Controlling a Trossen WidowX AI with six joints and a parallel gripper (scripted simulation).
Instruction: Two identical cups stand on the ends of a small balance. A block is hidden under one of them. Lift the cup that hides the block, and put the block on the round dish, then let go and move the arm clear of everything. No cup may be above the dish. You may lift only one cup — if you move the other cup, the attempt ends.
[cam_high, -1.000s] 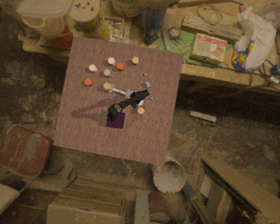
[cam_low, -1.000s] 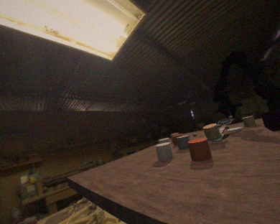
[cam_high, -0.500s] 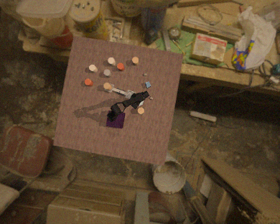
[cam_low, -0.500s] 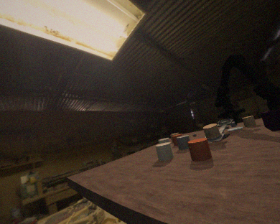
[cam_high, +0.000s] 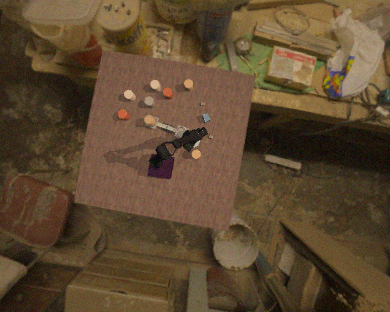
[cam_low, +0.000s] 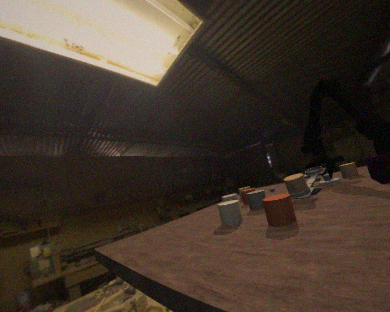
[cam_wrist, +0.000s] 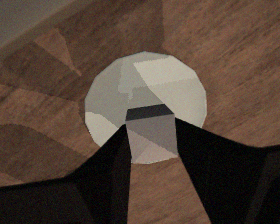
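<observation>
My gripper (cam_high: 192, 143) (cam_wrist: 149, 125) is shut on a small grey block (cam_wrist: 153, 140) and holds it over the near part of the white round dish (cam_high: 197, 144) (cam_wrist: 177, 87) (cam_low: 328, 180). Whether the block touches the dish cannot be told. The arm hides most of the dish in the top view. A tan cup (cam_high: 150, 120) (cam_low: 296, 186) stands on the balance's far end. The balance's other pan (cam_high: 181, 131) carries no cup. Another tan cup (cam_high: 196, 154) (cam_low: 348, 171) stands on the table just beside the dish. No cup is above the dish.
A blue block (cam_high: 206, 118) and small cubes (cam_high: 202, 104) (cam_high: 210, 137) lie near the dish. Several other cups, including a red cup (cam_high: 123, 114) (cam_low: 280, 210) and a grey cup (cam_high: 149, 101) (cam_low: 256, 200), stand beyond the balance. A purple square (cam_high: 162, 170) lies at the arm's base.
</observation>
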